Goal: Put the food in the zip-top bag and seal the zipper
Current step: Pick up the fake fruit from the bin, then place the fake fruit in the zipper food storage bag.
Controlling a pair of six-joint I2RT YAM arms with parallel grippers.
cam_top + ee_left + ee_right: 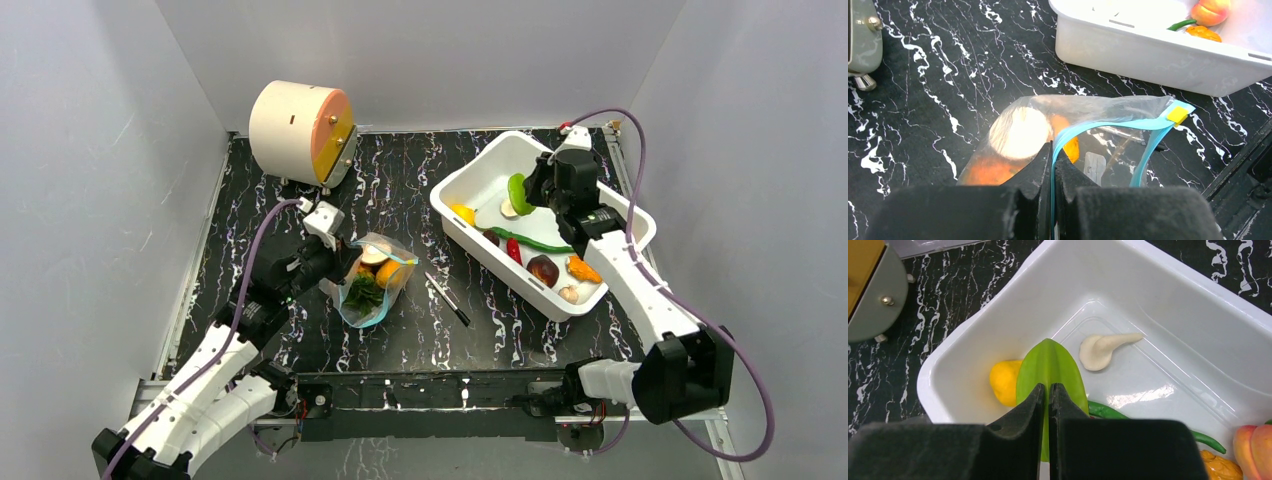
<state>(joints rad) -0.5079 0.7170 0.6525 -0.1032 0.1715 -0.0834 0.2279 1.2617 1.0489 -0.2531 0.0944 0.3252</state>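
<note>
Black marbled worktop [400, 200], grey walls round it. Bag [372, 285] lay left of centre with some food already inside. Its long axis ran roughly near-to-far, mouth end on the near side.

Left fingers [1048, 160] were clamped together on the zipper [1108, 126] at one end of the mouth. Yellow slider [1177, 114] sat at the other end. The two blue tracks ran apart between them, so I judged the mouth open.

Right fingers [1044, 395] were shut on a green fruit slice [1048, 365], held above the far-left part of the white tub [480, 165]. Rest of the food was in the tub: yellow piece [1004, 381], white piece [1103, 347], red chilli [513, 250], dark purple one [543, 270].

Key relation: bag lay to the left of the right fingers and a bit nearer, well apart, with the pen [447, 299] between tub and bag. Slice's long axis ran across the fingers, sticking out past their tips. Left arm was nearer the bag but was occupied holding the mouth.
</note>
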